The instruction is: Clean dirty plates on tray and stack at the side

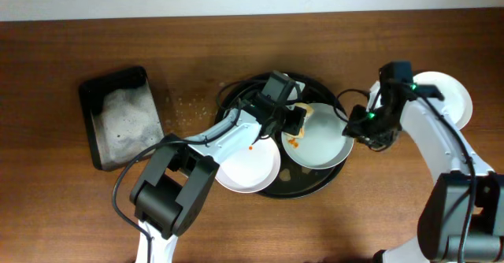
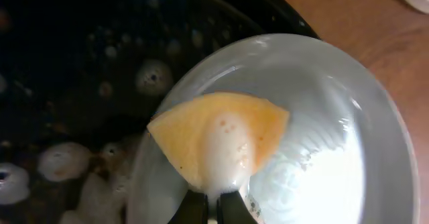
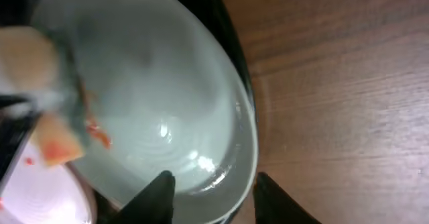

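Overhead view: right tool (image 1: 358,127) at the right rim of the smeared plate (image 1: 324,149).
That plate sits on the right half of the tray (image 1: 303,187), so it lies directly left of the right tool. The tool's jaws stand partly apart astride the rim and are not pinching it. The left tool (image 2: 213,202) is clamped on the sponge (image 2: 221,137) over the plate's far left side. I judge any lift must carry it right and far, toward the lone plate (image 1: 450,98) on the tabletop (image 1: 79,216).

Plate (image 3: 167,103): glossy white, wet sheen. Tray (image 2: 80,36): shiny black, soap-flecked. Sponge (image 2: 194,133): yellow, porous, foamy. Counter (image 3: 348,83): smooth grained wood.
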Motion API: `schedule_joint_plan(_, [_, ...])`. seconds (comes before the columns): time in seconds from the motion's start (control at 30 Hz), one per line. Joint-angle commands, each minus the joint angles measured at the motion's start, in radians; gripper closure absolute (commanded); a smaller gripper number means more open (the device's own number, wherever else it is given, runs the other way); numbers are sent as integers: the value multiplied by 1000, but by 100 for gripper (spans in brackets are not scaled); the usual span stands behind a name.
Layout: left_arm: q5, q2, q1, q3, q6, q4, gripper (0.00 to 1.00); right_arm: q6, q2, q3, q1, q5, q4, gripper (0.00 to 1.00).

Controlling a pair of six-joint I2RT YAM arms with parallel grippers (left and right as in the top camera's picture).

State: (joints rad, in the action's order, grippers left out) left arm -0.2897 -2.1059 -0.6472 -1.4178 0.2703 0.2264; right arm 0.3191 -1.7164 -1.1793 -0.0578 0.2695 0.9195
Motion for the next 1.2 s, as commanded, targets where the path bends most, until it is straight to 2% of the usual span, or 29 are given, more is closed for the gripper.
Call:
schedule_joint_plan(0.0, [-144,-11,6,-23,6,-1,100,57,8,82,5,-21,-85,64])
schedule_joint_plan(0.03, [-156,-11,6,-23,5,-1,100,57,8,95,5,-20,-96,64])
schedule_joint_plan(0.1, [-156,-11,6,-23,5,-1,100,57,8,107,5,-50,-101,54])
schedule_joint_plan(0.17, [-157,-11,6,-23,5,2,100,57,8,123,5,-95,-113,54])
schedule_joint_plan(0.27, [-161,-11,6,-23,-4,7,100,81,8,159,5,-95,-158,76])
schedule_joint_plan(0.3, [-160,-11,4,-24,-24,12,100,83,8,162,5,-94,-166,80])
schedule_joint_plan(0.37, [-160,-11,-5,-29,-37,19,100,83,8,162,5,-91,-176,86])
schedule_joint_plan(0.47, [-159,-11,-26,-40,-56,22,100,83,8,162,5,-91,-176,89])
schedule_joint_plan(0.53, [-156,-11,-33,-40,-63,35,100,83,8,162,5,-91,-176,96])
schedule_joint_plan(0.7, [-153,-11,-35,-73,-63,75,100,83,8,162,5,-91,-176,96])
schedule_joint_plan(0.83, [-58,-42,-40,-72,-63,175,100,83,8,162,5,-91,-177,96])
schedule_joint_plan(0.97, [-83,-116,-47,-72,-35,191,100,83,8,162,5,-91,-176,96])
schedule_joint_plan(1.07, [55,-115,-29,-125,-6,263,100,83,8,162,5,-91,-176,96])
schedule_joint_plan(1.13, [266,-115,-22,-258,-31,392,100,83,8,162,5,-91,-175,96])
schedule_joint_plan(1.17, [302,-115,-22,-314,-59,435,100,83,8,162,5,-91,-176,96])
